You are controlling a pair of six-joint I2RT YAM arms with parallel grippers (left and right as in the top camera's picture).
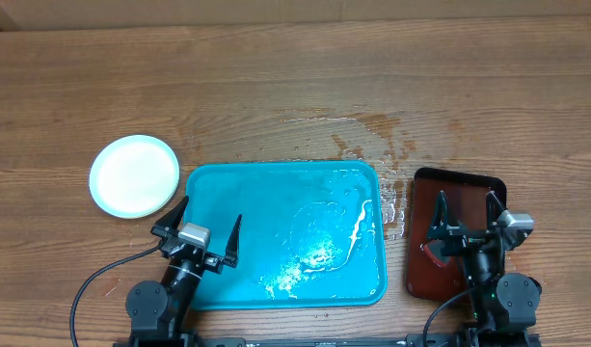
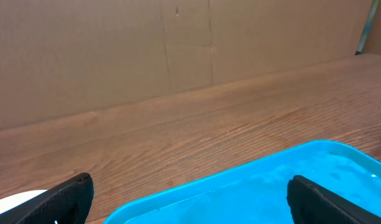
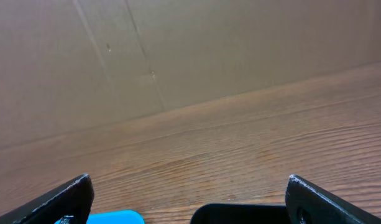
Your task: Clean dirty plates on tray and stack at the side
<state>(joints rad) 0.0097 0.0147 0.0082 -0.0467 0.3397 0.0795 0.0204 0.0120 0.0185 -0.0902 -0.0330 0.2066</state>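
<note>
While left tool and right tool hang spread, empty, wet turquoise tray, pale plates just beside it on bench.

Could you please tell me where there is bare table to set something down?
The table beyond the plate and blue tray is bare, save a puddle. Between blue and red tray it is tight and wet.
</note>
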